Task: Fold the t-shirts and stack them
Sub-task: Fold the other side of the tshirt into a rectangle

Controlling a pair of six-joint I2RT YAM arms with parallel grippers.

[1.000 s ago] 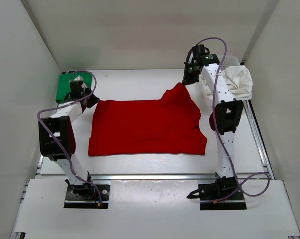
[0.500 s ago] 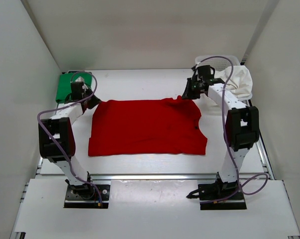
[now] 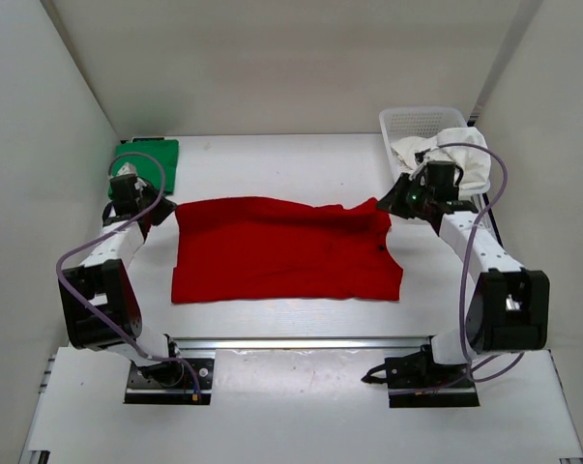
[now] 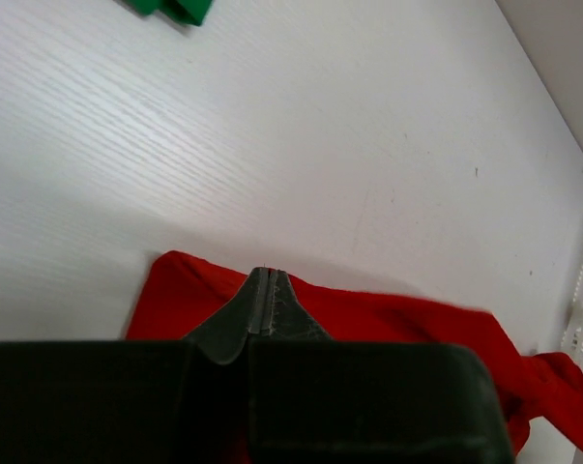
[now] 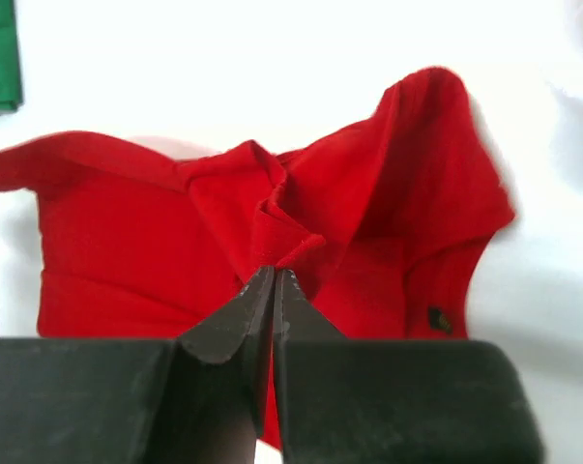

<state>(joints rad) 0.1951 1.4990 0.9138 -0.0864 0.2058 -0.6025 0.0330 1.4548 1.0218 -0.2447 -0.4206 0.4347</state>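
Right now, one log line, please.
left tool shut on red shirt | right tool same | green shirt folded | white shirt on basket

From high above the near edge we overlook the whole white bench (image 3: 272, 159); our wrist views, close in, share the red cloth t-shirt (image 3: 281, 256).

No word, number or brand can be read in any view. The one candidate is a small dark tag (image 5: 436, 317) on the red shirt (image 3: 281, 251), too small and blurred to make out any lettering.
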